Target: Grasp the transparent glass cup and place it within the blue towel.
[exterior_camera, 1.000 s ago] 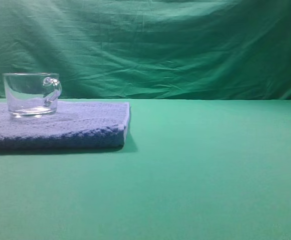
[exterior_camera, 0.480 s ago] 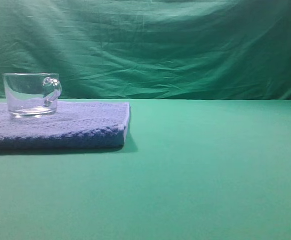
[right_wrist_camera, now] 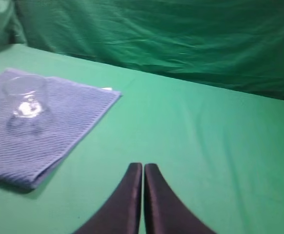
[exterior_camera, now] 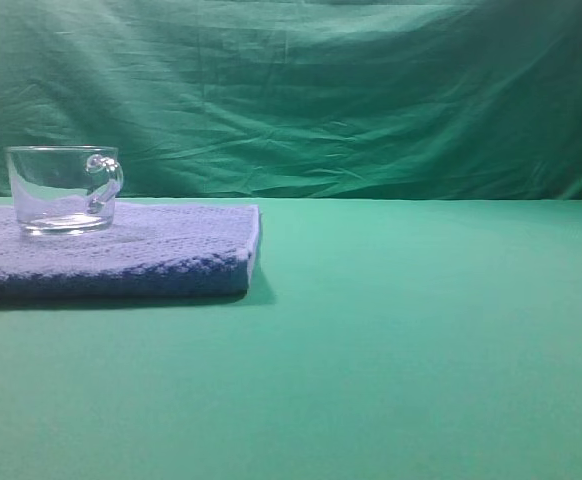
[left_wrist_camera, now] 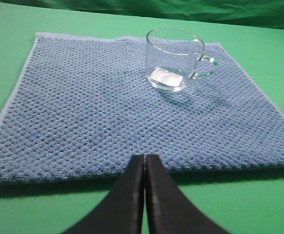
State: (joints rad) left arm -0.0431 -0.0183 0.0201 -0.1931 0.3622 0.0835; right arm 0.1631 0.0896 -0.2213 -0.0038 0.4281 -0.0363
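Note:
The transparent glass cup stands upright on the blue towel at the left of the exterior view, handle to the right. In the left wrist view the cup sits on the far right part of the towel; my left gripper is shut and empty at the towel's near edge, well apart from the cup. In the right wrist view the cup and towel lie at the left; my right gripper is shut and empty over bare green cloth. Neither gripper shows in the exterior view.
A green cloth covers the table. A wrinkled green backdrop hangs behind it.

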